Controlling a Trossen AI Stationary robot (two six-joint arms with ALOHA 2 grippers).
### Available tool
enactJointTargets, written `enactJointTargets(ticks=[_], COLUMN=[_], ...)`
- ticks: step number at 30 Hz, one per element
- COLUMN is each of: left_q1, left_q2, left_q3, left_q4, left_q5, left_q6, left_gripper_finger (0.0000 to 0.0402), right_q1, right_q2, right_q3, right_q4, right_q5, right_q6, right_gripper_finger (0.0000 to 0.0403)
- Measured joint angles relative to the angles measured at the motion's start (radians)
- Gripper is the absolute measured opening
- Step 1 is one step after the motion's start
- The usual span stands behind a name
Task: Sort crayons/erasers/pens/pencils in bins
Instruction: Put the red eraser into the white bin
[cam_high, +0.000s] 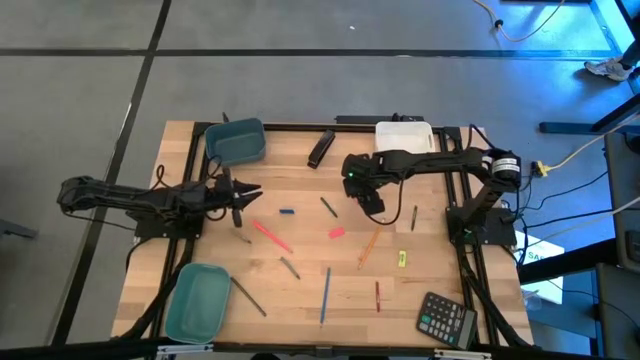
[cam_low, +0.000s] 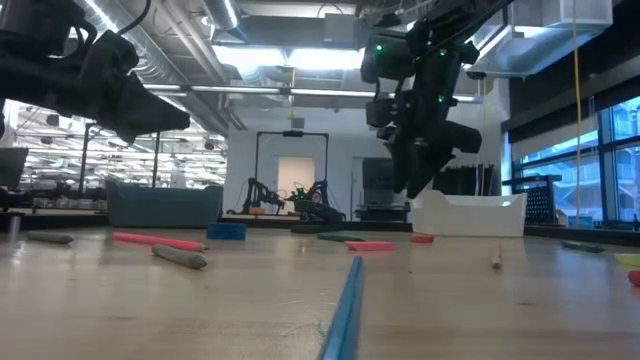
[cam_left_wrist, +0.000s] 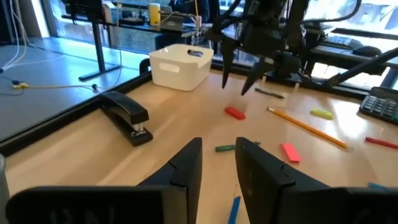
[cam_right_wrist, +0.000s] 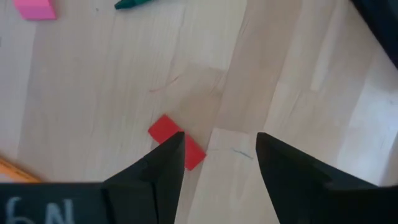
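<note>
Left gripper (cam_high: 243, 197) parted, empty, hovering near the squarish bin (cam_high: 235, 141); right gripper (cam_right_wrist: 214, 152) half open, empty, above the red eraser (cam_right_wrist: 176, 140), which lies partly under one finger and off-centre, so a straight descent would likely pinch its corner or flick it away.

red eraser (cam_right_wrist: 176, 141) flat on table, pink eraser (cam_high: 336, 233) nearby, white bin (cam_high: 405, 136) at far edge
</note>
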Motion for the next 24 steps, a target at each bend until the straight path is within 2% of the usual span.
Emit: enactJointTargets(ticks=[8, 13, 17, 24], left_q1=[0.015, 0.015, 0.015, 0.015], left_q2=[0.050, 0.142, 0.227, 0.333], left_q3=[0.001, 0.002, 0.031, 0.074], left_q4=[0.039, 0.137, 0.147, 0.147], left_q5=[0.023, 0.031, 0.031, 0.031], left_q6=[0.002, 0.001, -0.005, -0.001], left_gripper_finger=[0.0093, 0.0100, 0.0112, 0.0115], right_q1=[0.000, -0.003, -0.007, -0.057], right_q2=[0.000, 0.000, 0.000, -0.001], right_q3=[0.000, 0.000, 0.000, 0.000], right_q4=[-0.006, 0.047, 0.085, 0.016], right_q5=[0.000, 0.000, -0.002, -0.117], right_q6=[0.012, 0.054, 0.034, -0.050], right_gripper_finger=[0.0200, 0.0200, 0.0200, 0.0200])
